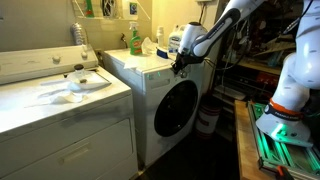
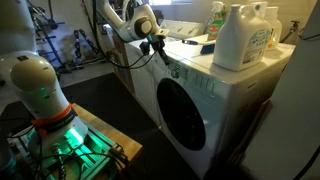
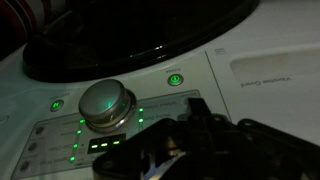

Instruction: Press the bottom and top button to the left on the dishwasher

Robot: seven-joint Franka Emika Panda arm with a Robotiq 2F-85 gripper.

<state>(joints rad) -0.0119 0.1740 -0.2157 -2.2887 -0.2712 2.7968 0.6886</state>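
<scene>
The washing machine (image 1: 160, 88) is a boxy white front-loader with a round dark porthole door (image 1: 176, 108), and it shows in both exterior views (image 2: 225, 95). My gripper (image 1: 180, 66) hangs at the top front edge, against the control panel (image 2: 160, 52). In the wrist view the panel (image 3: 250, 80) shows a round silver knob (image 3: 106, 103), a lit green button (image 3: 176, 78) right of it and another lit green button (image 3: 56, 104) to the left. My dark fingers (image 3: 192, 108) appear shut and empty, their tip just below the right-hand green button.
A wider white flat-topped appliance (image 1: 60, 110) stands beside the washing machine. Detergent bottles (image 2: 240, 38) stand on the washing machine's top. A white bucket (image 1: 208, 118) sits on the floor beside it. The robot base (image 2: 51, 142) stands on a platform lit green.
</scene>
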